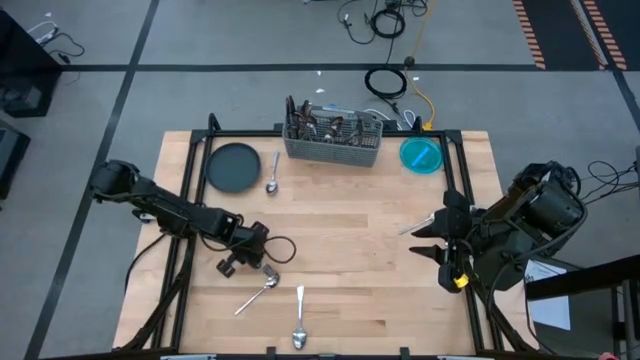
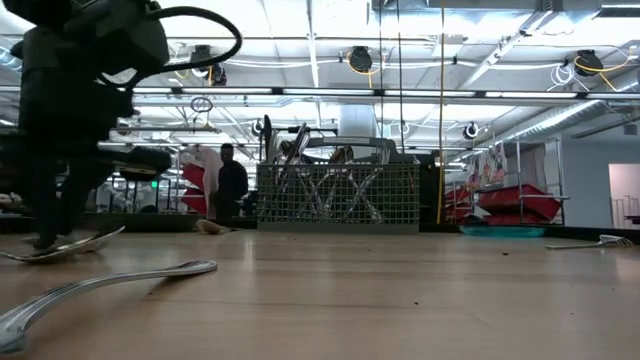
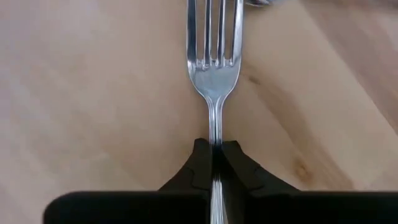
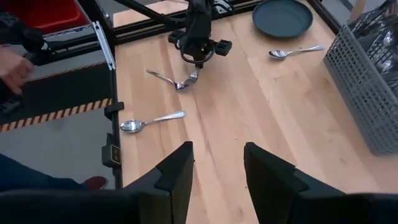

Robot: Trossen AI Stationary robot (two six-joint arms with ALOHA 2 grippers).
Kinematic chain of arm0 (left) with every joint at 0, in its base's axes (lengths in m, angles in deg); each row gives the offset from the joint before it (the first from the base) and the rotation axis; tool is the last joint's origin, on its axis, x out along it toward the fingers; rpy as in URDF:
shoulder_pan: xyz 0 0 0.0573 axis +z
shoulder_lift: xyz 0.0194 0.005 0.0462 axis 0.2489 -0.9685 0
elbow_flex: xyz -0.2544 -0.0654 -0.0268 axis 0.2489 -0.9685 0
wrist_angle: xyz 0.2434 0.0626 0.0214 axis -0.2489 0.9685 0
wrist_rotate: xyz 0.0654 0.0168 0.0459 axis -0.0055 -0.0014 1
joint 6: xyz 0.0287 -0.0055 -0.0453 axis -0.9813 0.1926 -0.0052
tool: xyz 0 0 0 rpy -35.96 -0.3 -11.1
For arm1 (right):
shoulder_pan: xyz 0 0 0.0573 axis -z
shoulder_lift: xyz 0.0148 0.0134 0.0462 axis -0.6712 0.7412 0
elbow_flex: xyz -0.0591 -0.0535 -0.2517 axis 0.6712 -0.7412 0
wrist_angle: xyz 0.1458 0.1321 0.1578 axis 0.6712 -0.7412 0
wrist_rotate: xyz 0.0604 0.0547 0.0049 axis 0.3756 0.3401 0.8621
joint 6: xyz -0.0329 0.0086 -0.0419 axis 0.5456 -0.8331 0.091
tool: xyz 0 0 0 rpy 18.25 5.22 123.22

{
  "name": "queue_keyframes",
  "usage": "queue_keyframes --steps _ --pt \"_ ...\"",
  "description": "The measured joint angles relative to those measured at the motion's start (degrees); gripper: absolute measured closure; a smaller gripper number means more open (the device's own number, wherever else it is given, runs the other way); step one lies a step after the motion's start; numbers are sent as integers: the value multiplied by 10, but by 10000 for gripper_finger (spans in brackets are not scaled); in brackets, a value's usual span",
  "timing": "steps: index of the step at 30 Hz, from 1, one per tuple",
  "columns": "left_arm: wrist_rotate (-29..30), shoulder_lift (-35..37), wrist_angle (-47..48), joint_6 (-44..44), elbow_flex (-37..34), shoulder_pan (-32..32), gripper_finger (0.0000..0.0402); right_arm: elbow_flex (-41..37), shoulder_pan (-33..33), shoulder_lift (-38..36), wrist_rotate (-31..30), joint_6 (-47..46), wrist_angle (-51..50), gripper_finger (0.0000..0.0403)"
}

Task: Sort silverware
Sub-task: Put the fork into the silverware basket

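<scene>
So the table (image 1: pixel 340 260) is mostly bare wood, and the grey mesh caddy (image 1: pixel 333 140) at the far edge already has a bunch of silverware (image 1: pixel 325 125) standing in it, so I'd say a good chunk of the sorting is done.

What's left loose, as far as I can see: a spoon (image 1: pixel 273 172) by the dark plate (image 1: pixel 232 166) near the far left corner, another spoon (image 1: pixel 299 322) at the near edge, and a spoon (image 1: pixel 256 296) lying right by my left gripper (image 1: pixel 262 262). There's also a piece (image 1: pixel 418 225) over by the right edge.

My left gripper is pressed down near the near-left part of the table, fingers (image 3: pixel 200 167) pinching the fork (image 3: pixel 214 68) by its neck, tines pointing away from me. My right gripper (image 4: pixel 219 163) hovers at the right edge with its fingers spread, holding nothing.

A teal bowl (image 1: pixel 421 155) sits at the far right corner. Nothing really blocks the run to the caddy, except that spoon touching or overlapping the fork, which might get dragged along.
</scene>
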Motion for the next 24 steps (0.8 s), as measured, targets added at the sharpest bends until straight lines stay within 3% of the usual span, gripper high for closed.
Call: queue_keyframes --steps 3,9,11,14,16,20,24 --pt "46 4 5 61 31 11 388 0 -1 0 -27 27 -1 273" --pt "161 54 -26 121 116 53 389 0 -16 -8 -167 85 -1 273" --pt "207 75 -75 131 140 76 389 0 -21 -13 -202 87 -1 273" --pt "277 110 -197 133 152 122 389 0 -23 -16 -255 87 -1 273" --pt "308 121 -326 137 147 162 389 0 -23 -15 -283 90 -1 273" --pt "315 109 -592 160 140 245 389 0 -23 -15 -313 103 -2 273" --pt "302 41 -735 146 141 297 389 0 -23 -15 -336 115 -2 273"
